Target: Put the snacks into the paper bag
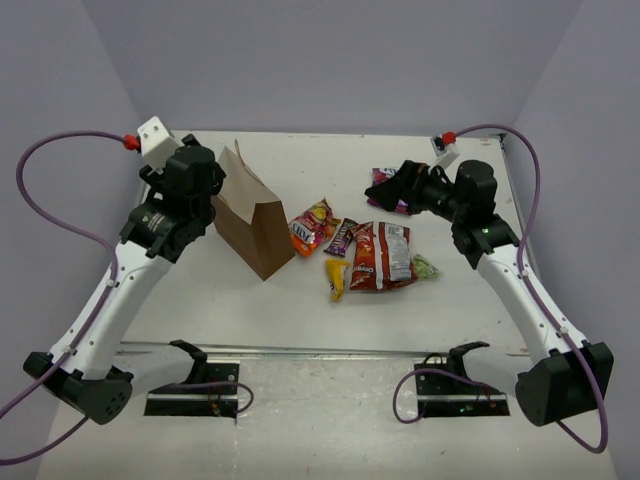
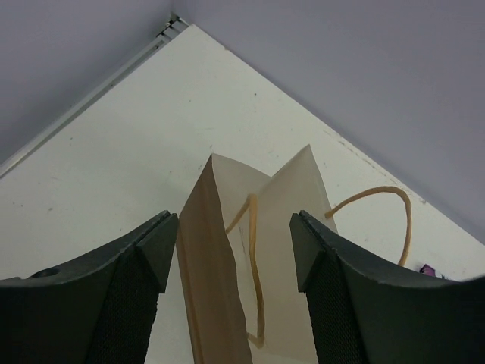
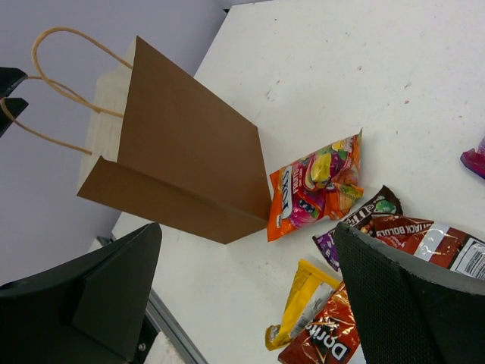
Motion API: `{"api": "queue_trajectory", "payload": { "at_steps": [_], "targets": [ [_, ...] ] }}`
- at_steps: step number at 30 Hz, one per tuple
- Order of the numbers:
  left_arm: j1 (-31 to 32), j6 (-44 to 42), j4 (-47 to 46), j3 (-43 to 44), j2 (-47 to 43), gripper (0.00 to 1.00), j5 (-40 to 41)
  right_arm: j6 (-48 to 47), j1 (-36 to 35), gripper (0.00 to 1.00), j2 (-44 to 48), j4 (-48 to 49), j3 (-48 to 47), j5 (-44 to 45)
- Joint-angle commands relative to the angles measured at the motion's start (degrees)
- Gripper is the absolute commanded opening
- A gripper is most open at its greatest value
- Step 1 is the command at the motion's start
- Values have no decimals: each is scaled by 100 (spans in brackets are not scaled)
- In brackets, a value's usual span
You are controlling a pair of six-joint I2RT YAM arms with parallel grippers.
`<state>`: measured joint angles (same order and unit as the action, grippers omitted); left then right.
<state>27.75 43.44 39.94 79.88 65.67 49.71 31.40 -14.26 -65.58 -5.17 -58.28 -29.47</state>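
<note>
The brown paper bag stands upright left of centre, with its mouth open. My left gripper is open at the bag's top edge. In the left wrist view my left gripper has the bag's wall and a loop handle between its spread fingers. My right gripper is open and empty above the table, next to the magenta pouch. The orange-yellow bag, dark purple bar, red chip bag, yellow wrapper and green wrapper lie in a cluster right of the bag.
The right wrist view shows my right gripper open, with the bag, orange-yellow bag, purple bar, yellow wrapper and red chip bag below it. Grey walls enclose the table. A metal rail runs along the near edge.
</note>
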Motion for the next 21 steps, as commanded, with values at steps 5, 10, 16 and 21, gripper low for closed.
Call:
{"api": "queue_trajectory", "payload": {
  "at_steps": [5, 10, 16, 21],
  "targets": [
    [-428, -503, -900, -17, 183, 40, -567, -90, -15, 99, 125, 34, -359, 126],
    [-560, -512, -945, 142, 482, 37, -937, -72, -24, 99, 81, 25, -429, 109],
    [-805, -661, -1155, 247, 675, 2, -1191, -90, -15, 99, 124, 7, -421, 126],
    [-1770, -1162, -1970, 72, 710, 0, -2728, -116, -15, 99, 116, 25, -403, 135]
  ]
}}
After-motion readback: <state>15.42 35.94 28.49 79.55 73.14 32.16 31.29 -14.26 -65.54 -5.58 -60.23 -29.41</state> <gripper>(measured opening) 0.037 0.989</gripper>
